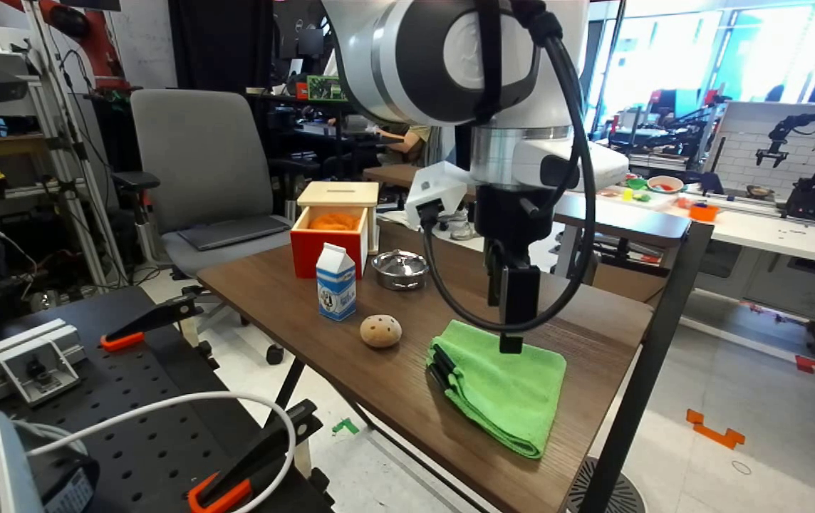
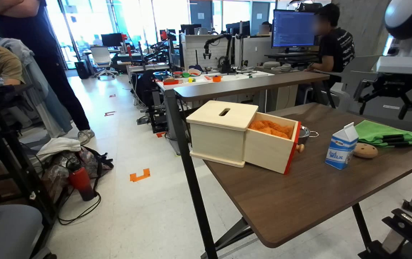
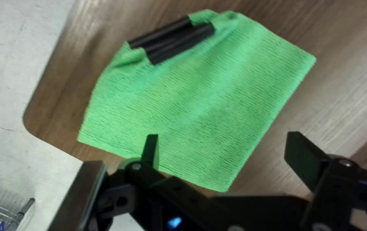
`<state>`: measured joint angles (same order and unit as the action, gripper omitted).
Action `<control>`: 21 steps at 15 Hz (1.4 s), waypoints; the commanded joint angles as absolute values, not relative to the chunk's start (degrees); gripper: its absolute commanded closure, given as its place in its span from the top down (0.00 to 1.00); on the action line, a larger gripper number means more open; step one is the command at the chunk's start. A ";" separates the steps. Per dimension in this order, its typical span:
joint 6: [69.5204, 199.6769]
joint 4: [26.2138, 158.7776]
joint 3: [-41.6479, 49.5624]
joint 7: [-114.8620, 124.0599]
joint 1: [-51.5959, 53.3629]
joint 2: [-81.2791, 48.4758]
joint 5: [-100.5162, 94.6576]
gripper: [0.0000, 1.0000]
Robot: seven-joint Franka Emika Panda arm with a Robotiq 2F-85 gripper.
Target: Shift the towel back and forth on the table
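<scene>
The bright green towel lies folded and flat near one end of the brown table (image 1: 407,385). It shows in both exterior views (image 1: 514,399) (image 2: 370,131) and in the wrist view (image 3: 196,102). Several short black bars (image 3: 174,38) lie at one edge of the towel. My gripper (image 1: 505,328) hangs above the towel, pointing down; it also shows in an exterior view (image 2: 382,112). In the wrist view my gripper (image 3: 223,138) is open with nothing between its fingers. One finger is over the towel, the other over bare wood beside it.
A round speckled bun (image 1: 380,331), a blue-and-white milk carton (image 1: 336,281), a lidded metal pot (image 1: 399,271) and a wooden box (image 2: 216,140) with its drawer pulled out share the table. Orange cloth (image 2: 271,128) fills the drawer. A black post (image 1: 646,370) stands at the table's edge.
</scene>
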<state>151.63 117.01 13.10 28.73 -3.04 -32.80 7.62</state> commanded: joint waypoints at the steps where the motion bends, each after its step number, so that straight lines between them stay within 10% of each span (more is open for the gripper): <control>1: 152.74 125.36 13.67 25.00 -3.90 -28.13 7.23 1.00; 21: 157.69 115.15 15.21 31.28 -2.21 -42.12 9.13 1.00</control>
